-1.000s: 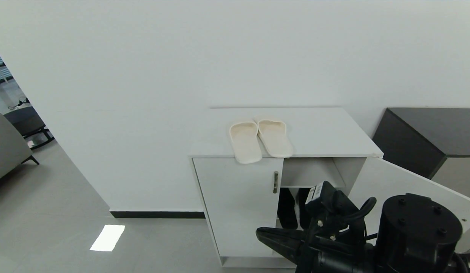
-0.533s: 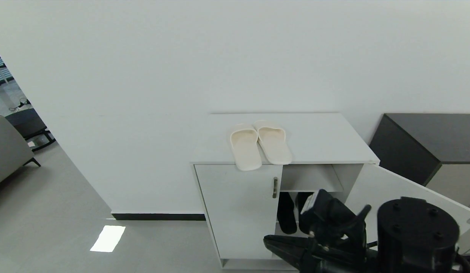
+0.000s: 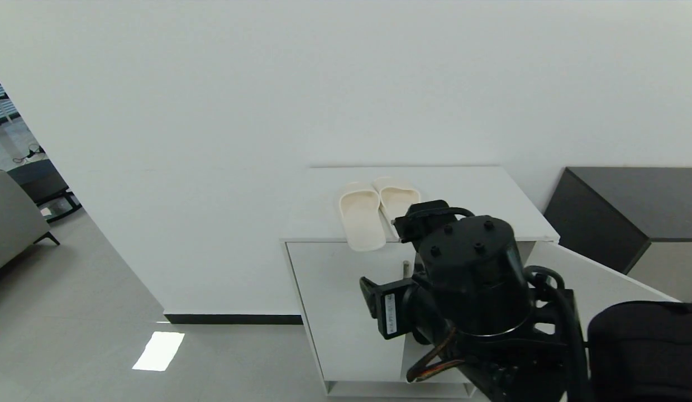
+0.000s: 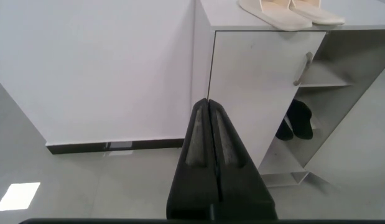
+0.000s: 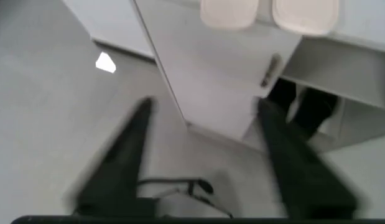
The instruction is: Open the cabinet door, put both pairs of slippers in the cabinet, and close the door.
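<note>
The white wall (image 3: 323, 84) and grey floor (image 3: 72, 312) frame a white cabinet (image 3: 468, 195) that stands at 5 o'clock from the middle of the head view. A dark low unit (image 3: 630, 206) sits just beside it at 3 o'clock.

The cabinet has 2 doors. The left door (image 3: 346, 301) is shut flat. The right door (image 3: 591, 279) stands swung out toward 4 o'clock, leaving that half of the cabinet open.

The right arm (image 3: 468, 279) rises in front of the open half, its black wrist covering the opening in the head view. In the right wrist view the right gripper (image 5: 204, 106) hangs in front of the cabinet, touching nothing, its jaws spread wide apart and empty. The left gripper (image 4: 208, 106) is low and well apart from the cabinet at about 8 o'clock from it, its jaws pressed together with nothing between them.

The cream slippers (image 3: 373, 215), 1 pair, lie side by side and touching on the tabletop of the cabinet, toward its 7 o'clock corner. The left one juts slightly over the front edge.

Inside, a shelf (image 4: 323, 78) splits the open half. The black slippers (image 4: 295, 121) are in the compartment under it, at 5 o'clock from the left door's handle (image 3: 405, 267) as one faces the cabinet.
</note>
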`<state>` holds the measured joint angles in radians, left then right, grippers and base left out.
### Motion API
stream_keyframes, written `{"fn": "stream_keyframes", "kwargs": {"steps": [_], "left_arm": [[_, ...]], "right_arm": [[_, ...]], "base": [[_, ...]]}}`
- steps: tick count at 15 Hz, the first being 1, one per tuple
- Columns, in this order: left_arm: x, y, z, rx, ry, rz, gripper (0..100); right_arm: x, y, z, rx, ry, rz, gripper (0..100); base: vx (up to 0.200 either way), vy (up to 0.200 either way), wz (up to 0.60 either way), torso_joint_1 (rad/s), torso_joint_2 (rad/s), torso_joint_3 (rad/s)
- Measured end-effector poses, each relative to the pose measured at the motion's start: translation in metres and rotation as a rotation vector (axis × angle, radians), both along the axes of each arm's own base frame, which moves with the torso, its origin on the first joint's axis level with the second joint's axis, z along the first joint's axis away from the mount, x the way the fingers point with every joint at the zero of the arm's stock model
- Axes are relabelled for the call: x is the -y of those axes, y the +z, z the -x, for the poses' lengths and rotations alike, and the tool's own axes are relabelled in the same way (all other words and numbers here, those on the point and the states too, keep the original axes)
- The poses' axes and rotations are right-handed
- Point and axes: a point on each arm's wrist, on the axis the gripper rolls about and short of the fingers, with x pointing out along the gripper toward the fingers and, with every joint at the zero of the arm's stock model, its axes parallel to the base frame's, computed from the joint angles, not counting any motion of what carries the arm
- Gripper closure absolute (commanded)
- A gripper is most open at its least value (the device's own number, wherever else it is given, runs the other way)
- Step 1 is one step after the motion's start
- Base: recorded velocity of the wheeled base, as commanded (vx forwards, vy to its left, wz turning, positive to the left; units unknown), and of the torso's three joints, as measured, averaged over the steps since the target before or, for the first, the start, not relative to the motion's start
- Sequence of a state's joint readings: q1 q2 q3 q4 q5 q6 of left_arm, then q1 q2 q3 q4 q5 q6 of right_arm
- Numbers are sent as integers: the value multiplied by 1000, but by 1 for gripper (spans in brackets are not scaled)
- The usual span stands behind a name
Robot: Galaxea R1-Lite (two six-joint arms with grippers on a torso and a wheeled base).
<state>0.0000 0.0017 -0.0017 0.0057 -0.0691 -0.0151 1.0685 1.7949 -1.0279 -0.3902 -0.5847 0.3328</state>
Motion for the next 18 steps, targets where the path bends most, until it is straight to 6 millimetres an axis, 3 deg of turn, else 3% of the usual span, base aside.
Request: {"fn": "stream_keyframes", "kwargs": {"steps": [5, 7, 10, 15, 18], "left_arm": [[0, 0, 0, 0, -1, -1, 100], [0, 0, 0, 0, -1, -4, 100], [0, 0, 0, 1, -2, -6, 100], [0, 0, 0, 0, -2, -6, 100], [0, 0, 0, 0, -1, -4, 100]], "right_arm": [[-10, -33, -36, 89, -56, -10, 0], [-7, -39, -45, 175, -43, 21, 0], [-3, -51, -58, 161, -14, 40, 0], [-9, -55, -83, 166, -21, 22, 0], [-23, -57, -98, 173, -29, 18, 0]], "base": [[0, 0, 0, 0, 0, 0], [200, 0, 0, 2, 5, 0], [200, 0, 0, -6, -1, 4], [200, 0, 0, 8, 3, 0], [0, 0, 0, 0, 0, 0]]}}
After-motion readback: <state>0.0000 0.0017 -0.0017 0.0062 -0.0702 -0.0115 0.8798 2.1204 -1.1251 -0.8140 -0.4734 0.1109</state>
